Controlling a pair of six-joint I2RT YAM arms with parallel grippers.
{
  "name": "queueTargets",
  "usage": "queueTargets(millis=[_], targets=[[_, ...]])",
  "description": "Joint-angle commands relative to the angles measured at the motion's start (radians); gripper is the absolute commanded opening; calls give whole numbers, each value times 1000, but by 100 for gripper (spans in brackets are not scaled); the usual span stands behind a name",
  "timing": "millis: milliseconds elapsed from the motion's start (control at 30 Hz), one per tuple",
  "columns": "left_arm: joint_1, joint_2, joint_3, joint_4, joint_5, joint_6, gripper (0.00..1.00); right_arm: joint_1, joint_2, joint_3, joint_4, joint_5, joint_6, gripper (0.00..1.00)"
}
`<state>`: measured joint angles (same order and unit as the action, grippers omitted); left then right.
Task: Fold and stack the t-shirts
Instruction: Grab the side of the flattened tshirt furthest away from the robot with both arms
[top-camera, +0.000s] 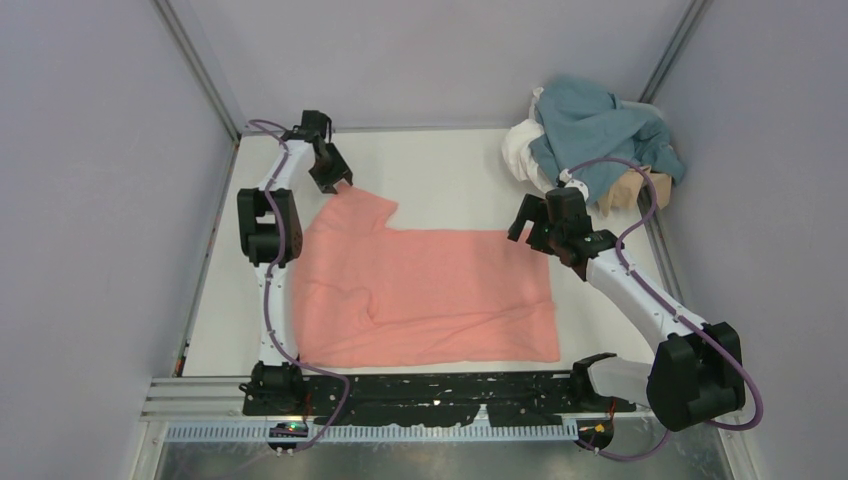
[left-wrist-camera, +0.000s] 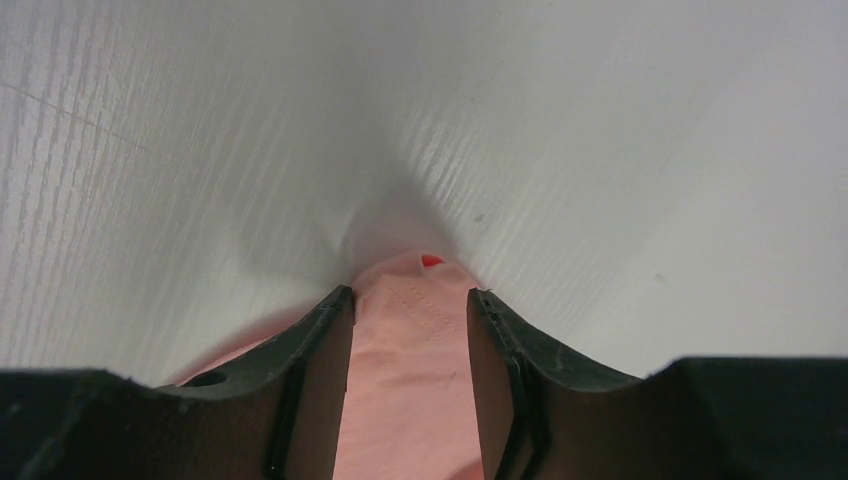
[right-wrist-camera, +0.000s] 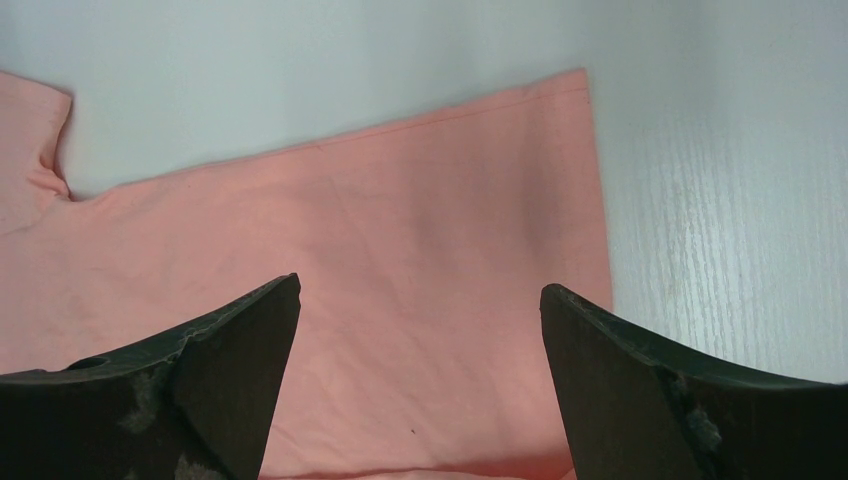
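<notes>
The salmon-pink t-shirt (top-camera: 430, 290) lies spread flat in the middle of the table. My left gripper (top-camera: 338, 183) is at its far left sleeve corner. In the left wrist view the gripper (left-wrist-camera: 410, 295) has its fingers parted over the sleeve cloth (left-wrist-camera: 410, 380). My right gripper (top-camera: 545, 232) hovers open over the shirt's far right corner. The right wrist view shows that gripper (right-wrist-camera: 420, 290) empty, above flat pink cloth (right-wrist-camera: 350, 240). The teal-blue shirt (top-camera: 590, 125), white shirt (top-camera: 520, 150) and tan shirt (top-camera: 630, 190) lie crumpled in a pile at the back right.
Grey walls enclose the white table (top-camera: 450, 170) on the left, back and right. The crumpled pile sits against the back right corner, just behind my right arm. A black rail (top-camera: 420, 390) with the arm bases runs along the near edge.
</notes>
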<state>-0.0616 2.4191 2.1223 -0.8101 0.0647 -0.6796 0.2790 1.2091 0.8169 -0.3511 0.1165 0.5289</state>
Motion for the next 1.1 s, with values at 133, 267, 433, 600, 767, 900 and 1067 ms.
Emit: queueTargets(millis=[133,267,433,600,767,900,1067], targets=[[-7,-4,46,-71,-8,35,46,-7,-10,-4,42,2,6,95],[-13,-3,52,-100,-16,65,47,-9,-14,-6,44,-2,6,95],[-19,0,57,-120,-4,98,48,-10,-26,-13,47,-5,4,95],[-35,32,130,-191,-7,153,48,-14,-41,-20,53,-13,4,95],[-53,53,177,-250,-40,176,46,-17,-65,-28,58,-12,5,95],[-64,71,210,-295,-29,183,45,-22,-86,-30,60,-20,6,95],[-82,70,211,-301,-56,181,50,-25,-109,-39,70,-29,9,95]])
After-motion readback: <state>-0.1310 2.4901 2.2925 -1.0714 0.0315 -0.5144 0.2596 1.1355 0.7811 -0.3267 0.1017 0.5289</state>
